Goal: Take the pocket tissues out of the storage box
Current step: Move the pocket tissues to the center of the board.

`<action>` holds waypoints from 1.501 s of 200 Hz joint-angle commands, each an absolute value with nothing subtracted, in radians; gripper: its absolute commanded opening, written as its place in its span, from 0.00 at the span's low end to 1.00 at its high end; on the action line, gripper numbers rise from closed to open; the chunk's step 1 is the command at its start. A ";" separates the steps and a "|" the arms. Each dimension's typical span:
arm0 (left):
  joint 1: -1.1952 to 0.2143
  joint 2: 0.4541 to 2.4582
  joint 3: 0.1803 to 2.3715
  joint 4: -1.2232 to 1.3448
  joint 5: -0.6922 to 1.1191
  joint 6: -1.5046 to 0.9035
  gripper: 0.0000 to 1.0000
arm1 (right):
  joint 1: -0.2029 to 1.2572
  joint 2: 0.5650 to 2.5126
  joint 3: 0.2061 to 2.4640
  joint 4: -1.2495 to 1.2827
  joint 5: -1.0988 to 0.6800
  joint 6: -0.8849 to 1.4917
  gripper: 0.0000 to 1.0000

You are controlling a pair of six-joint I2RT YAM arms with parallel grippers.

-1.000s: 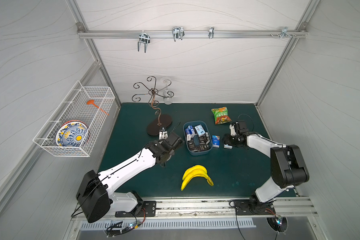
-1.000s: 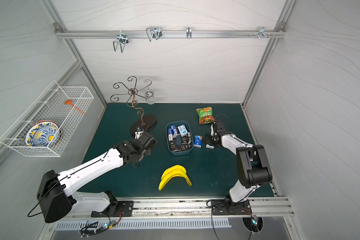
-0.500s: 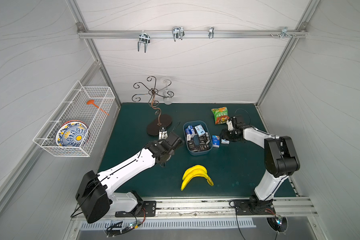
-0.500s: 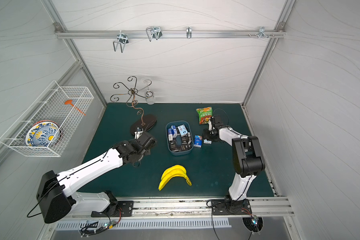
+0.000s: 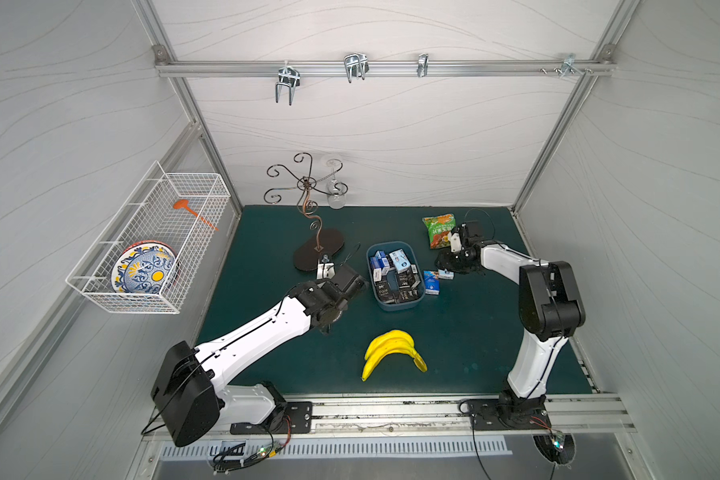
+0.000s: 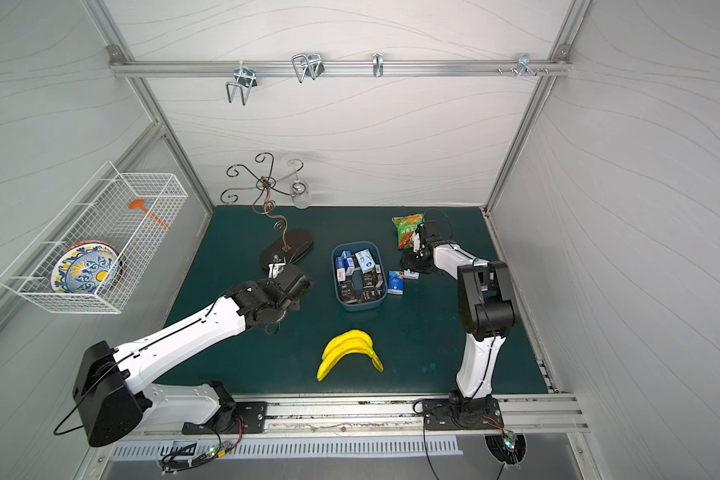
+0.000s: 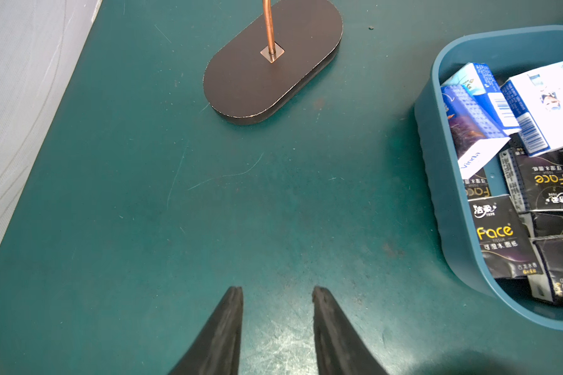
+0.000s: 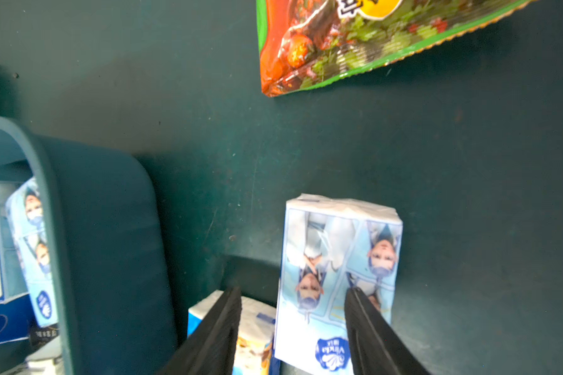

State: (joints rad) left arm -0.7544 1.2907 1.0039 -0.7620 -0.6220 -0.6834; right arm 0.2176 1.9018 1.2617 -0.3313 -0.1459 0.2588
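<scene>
Nearest the front of the desk point(image 5: 474, 332), a bunch of bananas point(image 5: 391, 351) is lying by itself. Further in, the left end effector point(image 7: 277, 292) is hovering over bare desk beside the box point(image 5: 398, 306) — its jaws standing slightly apart, holding nothing. The box is sitting mid-desk, most of the tissue packs point(image 5: 395, 274) lying jumbled inside it, black and blue-and-white. On the right arm's side, just beside the box, a blue pack point(image 5: 431, 282) and a pale pack point(image 5: 445, 273) are lying on the desk. The right end effector point(image 8: 293, 292) is hanging open over these two — gripping neither. Beyond, a snack bag point(image 5: 439, 230) is lying flat, and a metal stand point(image 5: 319, 255) is standing back left.
</scene>
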 commanded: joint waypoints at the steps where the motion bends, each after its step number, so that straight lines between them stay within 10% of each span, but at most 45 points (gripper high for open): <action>1: -0.751 1.273 1.051 -0.759 -0.644 -0.673 0.40 | 0.237 1.834 1.285 -0.431 -0.127 0.231 0.57; 108: -0.752 1.245 1.011 -0.749 -0.613 -0.694 0.40 | 0.410 1.626 1.029 -0.413 -0.051 0.255 0.40; 300: -0.750 1.244 1.006 -0.741 -0.619 -0.695 0.40 | 0.380 1.782 1.064 -0.310 -0.019 0.300 0.43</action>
